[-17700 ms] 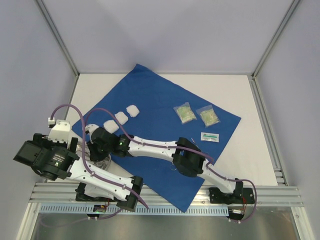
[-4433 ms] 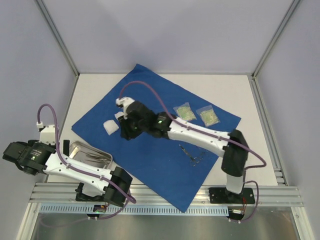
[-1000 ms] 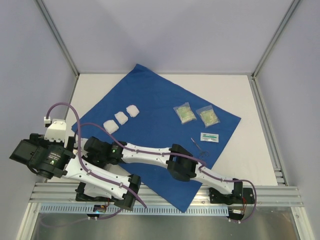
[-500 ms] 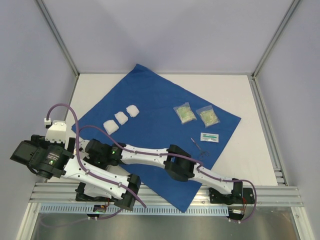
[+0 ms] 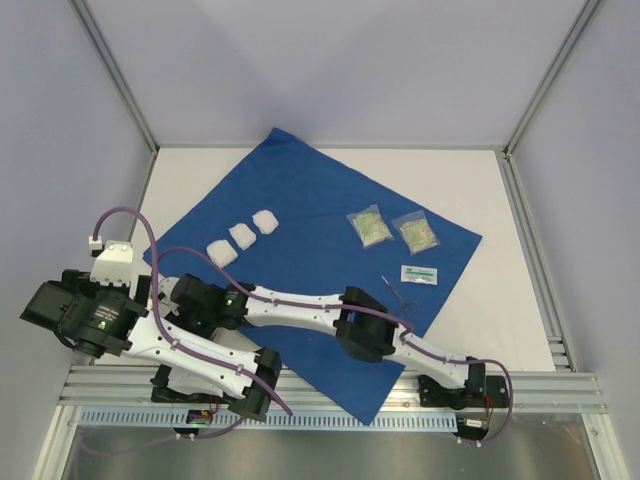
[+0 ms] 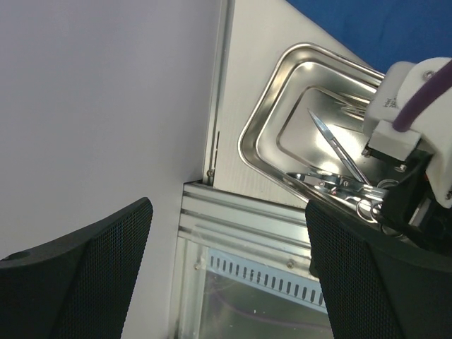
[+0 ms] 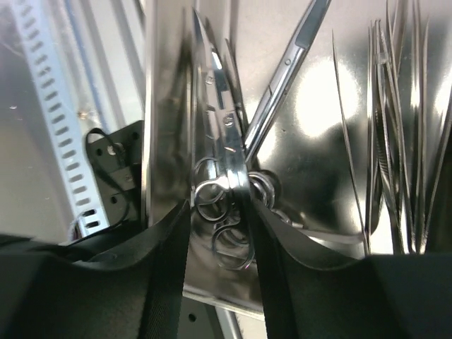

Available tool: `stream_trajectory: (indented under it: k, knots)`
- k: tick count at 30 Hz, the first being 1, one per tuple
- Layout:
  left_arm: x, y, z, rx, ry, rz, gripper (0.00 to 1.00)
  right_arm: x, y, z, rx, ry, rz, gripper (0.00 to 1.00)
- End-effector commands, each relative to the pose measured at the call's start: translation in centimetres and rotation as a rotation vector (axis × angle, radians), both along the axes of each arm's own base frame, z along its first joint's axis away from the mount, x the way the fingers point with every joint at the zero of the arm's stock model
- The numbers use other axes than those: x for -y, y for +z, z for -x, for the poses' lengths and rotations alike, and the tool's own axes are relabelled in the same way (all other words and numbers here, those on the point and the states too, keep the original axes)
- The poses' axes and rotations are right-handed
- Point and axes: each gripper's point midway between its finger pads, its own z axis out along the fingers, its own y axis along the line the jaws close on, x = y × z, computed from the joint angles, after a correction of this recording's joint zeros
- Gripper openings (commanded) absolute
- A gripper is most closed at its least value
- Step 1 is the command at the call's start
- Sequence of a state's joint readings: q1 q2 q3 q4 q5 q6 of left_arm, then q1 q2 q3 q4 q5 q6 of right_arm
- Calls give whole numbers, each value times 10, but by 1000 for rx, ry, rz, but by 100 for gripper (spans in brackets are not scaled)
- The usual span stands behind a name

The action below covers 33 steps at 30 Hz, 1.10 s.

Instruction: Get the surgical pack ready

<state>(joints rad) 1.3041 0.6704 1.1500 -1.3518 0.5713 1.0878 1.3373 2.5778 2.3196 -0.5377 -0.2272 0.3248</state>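
Observation:
The surgical pack's royal-blue drape [image 5: 310,200] lies spread flat on the table. My right arm reaches across to the steel tray [image 6: 268,113] at the near left. My right gripper [image 7: 217,233] is down inside the tray [image 7: 166,106], its jaws part-open and opening at the ring handles of a steel instrument [image 7: 219,191] among several others. In the top view my right gripper [image 5: 185,300] hides the tray. My left gripper [image 6: 226,282] is wide open and empty, left of the tray, over the rail; it also shows in the top view [image 5: 75,320].
On the drape lie three white gauze pads [image 5: 240,237], two greenish packets [image 5: 368,226] [image 5: 418,232], a small white packet [image 5: 419,272] and a steel forceps [image 5: 397,292]. The aluminium rail [image 5: 330,385] runs along the near edge; the enclosure wall stands close on the left.
Over the last second my right gripper has stayed in the tray and has moved lower and begun to open. About 4 s ago that arm was up at the gauze pads.

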Motion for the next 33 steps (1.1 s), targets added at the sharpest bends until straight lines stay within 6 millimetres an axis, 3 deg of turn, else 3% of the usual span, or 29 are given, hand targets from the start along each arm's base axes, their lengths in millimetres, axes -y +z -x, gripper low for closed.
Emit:
stream_trajectory:
  k: [1, 3, 4, 7, 9, 12, 13, 14, 15, 16, 18, 19, 20, 21, 22, 24, 29, 33]
  knots:
    - [69, -30, 14, -62, -28, 290, 98, -5, 108, -9, 46, 4, -199, 44]
    - [69, -28, 14, -58, -24, 286, 98, 1, 120, -21, 56, -20, -211, 45]
    - [68, -27, 14, -54, -23, 278, 98, 10, 134, -27, 69, -38, -219, 45]
    - [69, -25, 11, -37, -27, 278, 98, 36, 150, -46, 90, -80, -203, 47]
    - [69, -24, 10, -34, -28, 285, 98, 62, 150, -69, 104, -136, -155, 48]
    - [67, -25, 10, -36, -27, 292, 98, 123, 147, -98, 187, -230, -49, 52]
    - [68, -26, 10, -37, -29, 296, 98, 149, 169, -108, 215, -270, -65, 53]
    - [67, -28, 10, -42, -29, 298, 98, 174, 144, -110, 206, -287, 11, 54]
    - [67, -30, 10, -42, -30, 301, 98, 197, 138, -114, 205, -314, 51, 56]
    - [67, -31, 10, -43, -34, 301, 98, 224, 135, -133, 211, -382, 88, 56]
    - [67, -33, 10, -46, -35, 305, 98, 288, 118, -140, 210, -477, 211, 57]
    - [67, -34, 10, -47, -36, 304, 98, 321, 124, -156, 218, -558, 234, 57]
    - [66, -36, 10, -48, -39, 308, 98, 358, 99, -154, 204, -601, 357, 56]
    - [66, -37, 10, -48, -41, 308, 98, 378, 92, -156, 192, -636, 397, 56]
    - [66, -39, 9, -48, -42, 316, 98, 415, 81, -157, 156, -695, 462, 56]
    - [64, -41, 9, -48, -42, 319, 98, 452, 69, -161, 108, -767, 522, 56]
    - [64, -46, 9, -57, -51, 329, 98, 504, 34, -154, -28, -846, 634, 55]
    - [63, -49, 12, -77, -65, 305, 98, 522, 10, -156, -118, -876, 669, 51]
